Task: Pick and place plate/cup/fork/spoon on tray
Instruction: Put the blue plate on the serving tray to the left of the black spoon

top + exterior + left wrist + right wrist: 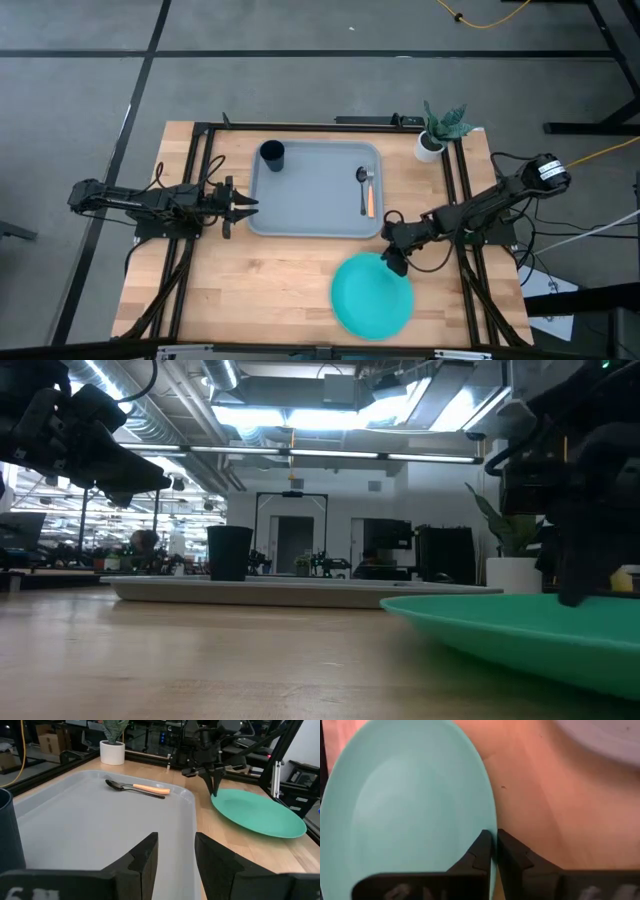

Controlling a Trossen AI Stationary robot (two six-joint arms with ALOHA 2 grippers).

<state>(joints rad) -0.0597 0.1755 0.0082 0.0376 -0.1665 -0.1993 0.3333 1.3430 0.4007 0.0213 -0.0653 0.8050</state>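
Right gripper [493, 851]: fingers pinched on the rim of the plate [372, 295], which we judge tilted off the table [250, 290] for carrying to the tray [315, 210]. Cup [271, 154], spoon [362, 185] and fork [369, 197] already lie on that tray. Left gripper [243, 205]: we see it waiting at the tray's left edge, fingers slightly parted, holding nothing

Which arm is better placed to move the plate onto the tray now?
The right: its gripper is already shut on the rim of the plate, beside the tray. The left gripper waits open at the tray's far side.
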